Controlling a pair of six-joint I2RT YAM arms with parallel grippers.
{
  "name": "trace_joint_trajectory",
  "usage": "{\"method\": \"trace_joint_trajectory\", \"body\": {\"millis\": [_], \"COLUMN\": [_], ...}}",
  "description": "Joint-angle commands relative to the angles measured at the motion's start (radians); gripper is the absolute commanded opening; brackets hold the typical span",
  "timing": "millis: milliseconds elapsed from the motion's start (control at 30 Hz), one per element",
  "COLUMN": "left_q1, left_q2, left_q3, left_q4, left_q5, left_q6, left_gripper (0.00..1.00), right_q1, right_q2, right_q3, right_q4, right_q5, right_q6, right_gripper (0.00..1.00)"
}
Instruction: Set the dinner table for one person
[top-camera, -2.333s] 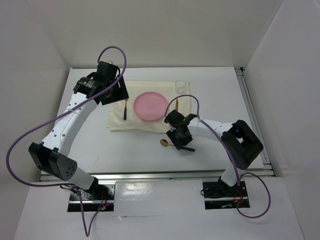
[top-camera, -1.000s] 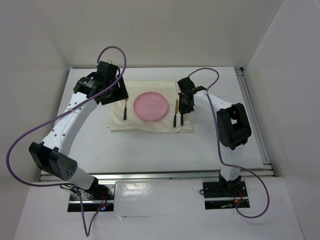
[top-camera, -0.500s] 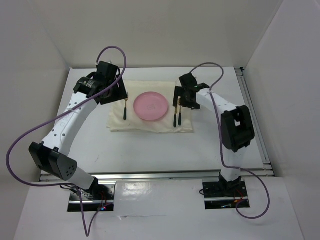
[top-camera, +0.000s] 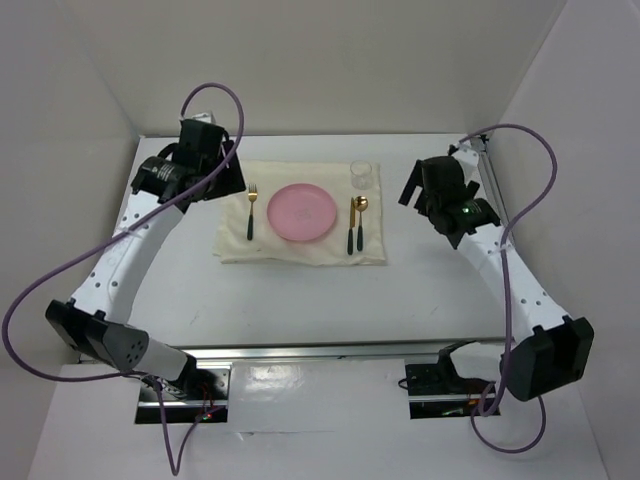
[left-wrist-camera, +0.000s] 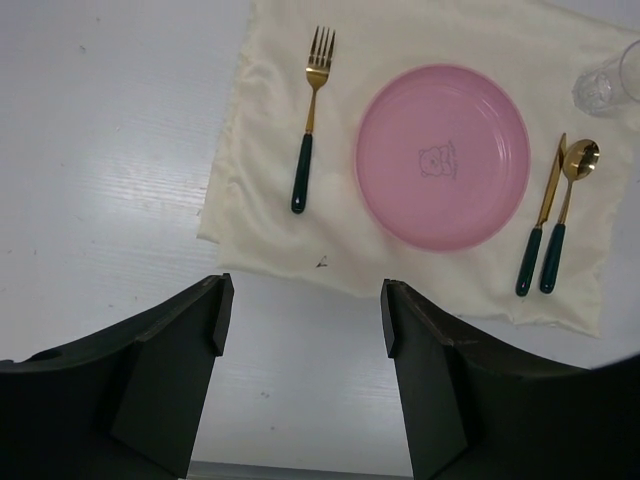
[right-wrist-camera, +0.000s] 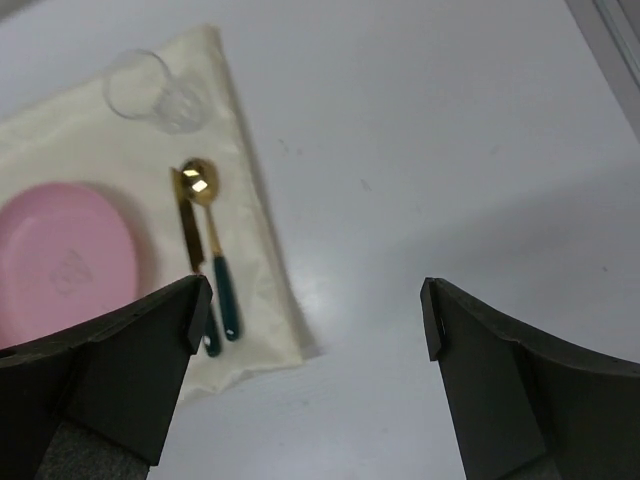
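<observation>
On the white dinner table lies a cream cloth. A pink plate sits at its middle, with a gold fork to the left and a knife and spoon side by side to the right. A clear glass stands at the cloth's far right corner. My left gripper hangs open and empty above the table left of the cloth, looking down on the fork and plate. My right gripper is open and empty over bare table right of the spoon.
Metal rails run along the table's right edge, close to the right arm. White walls enclose the left, back and right sides. Purple cables loop off both arms.
The right gripper opened, leaving the spoon beside the knife, and swung back to the right, away from the cloth. The left arm drew back slightly to the left.
</observation>
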Motion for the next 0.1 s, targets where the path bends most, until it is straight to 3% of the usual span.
{"method": "trace_joint_trajectory", "body": {"millis": [0, 67], "left_q1": [0.011, 0.011], "left_q2": [-0.071, -0.091], "left_q3": [-0.018, -0.018], "left_q4": [0.040, 0.051], "left_q5": [-0.054, -0.054], "left_q6": [0.034, 0.043], "left_gripper": [0.78, 0.78], "right_q1": [-0.006, -0.015], "right_q2": [-0.074, -0.096], "right_q3": [-0.072, -0.111], "right_q4": [-0.044, -0.044], "right_q5": [0.057, 0.057], "right_q6": [0.011, 0.030], "right_gripper": [1.00, 1.00]}}
